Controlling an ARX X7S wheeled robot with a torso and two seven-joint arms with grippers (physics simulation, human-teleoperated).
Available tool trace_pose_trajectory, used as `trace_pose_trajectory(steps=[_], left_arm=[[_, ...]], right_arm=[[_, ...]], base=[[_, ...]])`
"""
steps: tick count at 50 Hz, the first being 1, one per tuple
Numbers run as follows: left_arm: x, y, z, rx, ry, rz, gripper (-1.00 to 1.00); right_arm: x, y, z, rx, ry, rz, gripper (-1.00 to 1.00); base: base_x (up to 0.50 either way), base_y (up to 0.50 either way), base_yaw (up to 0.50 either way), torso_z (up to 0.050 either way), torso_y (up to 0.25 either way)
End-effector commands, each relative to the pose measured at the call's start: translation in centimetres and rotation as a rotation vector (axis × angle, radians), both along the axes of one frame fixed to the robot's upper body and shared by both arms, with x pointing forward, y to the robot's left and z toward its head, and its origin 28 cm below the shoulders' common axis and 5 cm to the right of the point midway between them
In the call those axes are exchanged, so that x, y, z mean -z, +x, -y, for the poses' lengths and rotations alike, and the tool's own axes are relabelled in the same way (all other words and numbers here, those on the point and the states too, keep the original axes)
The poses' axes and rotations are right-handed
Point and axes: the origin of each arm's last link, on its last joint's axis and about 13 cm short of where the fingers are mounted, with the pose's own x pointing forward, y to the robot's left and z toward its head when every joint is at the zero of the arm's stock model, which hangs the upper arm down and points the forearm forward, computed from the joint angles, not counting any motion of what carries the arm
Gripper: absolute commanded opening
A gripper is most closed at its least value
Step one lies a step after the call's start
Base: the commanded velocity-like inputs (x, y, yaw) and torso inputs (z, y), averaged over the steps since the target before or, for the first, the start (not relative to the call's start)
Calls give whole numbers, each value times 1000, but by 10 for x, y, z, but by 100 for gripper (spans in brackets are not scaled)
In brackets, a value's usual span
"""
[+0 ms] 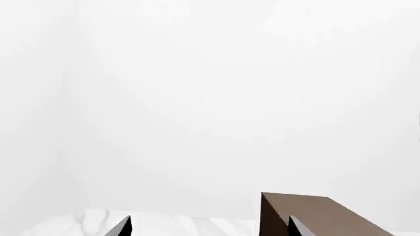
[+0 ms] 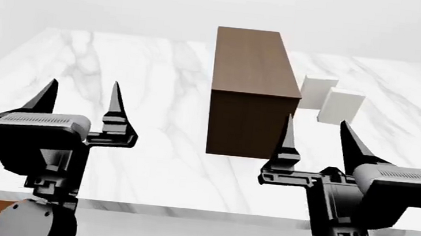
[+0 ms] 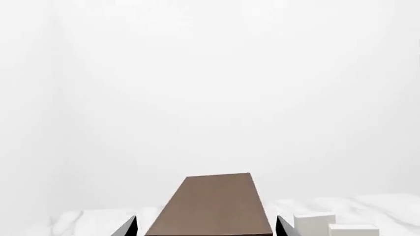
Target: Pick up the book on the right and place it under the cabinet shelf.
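Observation:
The dark brown cabinet shelf [image 2: 250, 87] stands upright on the middle of the white marble table [image 2: 142, 100]. Two plain white books stand just to its right. The book [image 2: 342, 107] on the right is the nearer one, and the second white book [image 2: 317, 89] stands behind it, closer to the cabinet. My right gripper [image 2: 315, 128] hovers open over the near table edge, in front of the cabinet's right corner and short of the books. My left gripper [image 2: 81, 91] is open at the near left. The right wrist view shows the cabinet [image 3: 213, 206], the book [image 3: 354, 230] and my empty right gripper [image 3: 206, 228].
In the left wrist view my open left gripper [image 1: 210, 227] points at marble, with the cabinet [image 1: 321, 214] off to one side. White walls close the room behind the table. The table's front edge [image 2: 201, 214] runs just under both wrists.

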Motion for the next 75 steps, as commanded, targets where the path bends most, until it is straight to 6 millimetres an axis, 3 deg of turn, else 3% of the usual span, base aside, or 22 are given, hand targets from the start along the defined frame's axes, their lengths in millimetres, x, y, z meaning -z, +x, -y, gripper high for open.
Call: trace_pose_trajectory(steps=[1,20,48,75], left_arm=[[-36,0,-3,-3,49,96,100],[-48,-14,-6,-26,124,141,100],[-56,-19,-5,-32,132,162,100],[-59,-23,-11,-52,121,139,100]], right_arm=[[-45,-14,-1,-14,-1,118,100],[-44,-19,-2,-37,-24,147,100],[-42,-19,-1,-40,-64,143,100],[-40,-21,-6,-18,-121,141,100]], base=[[0,0,0,50,0],[43,-321,0,14,0],[298,-473,0,0,0],[500,-53,0,0,1]])
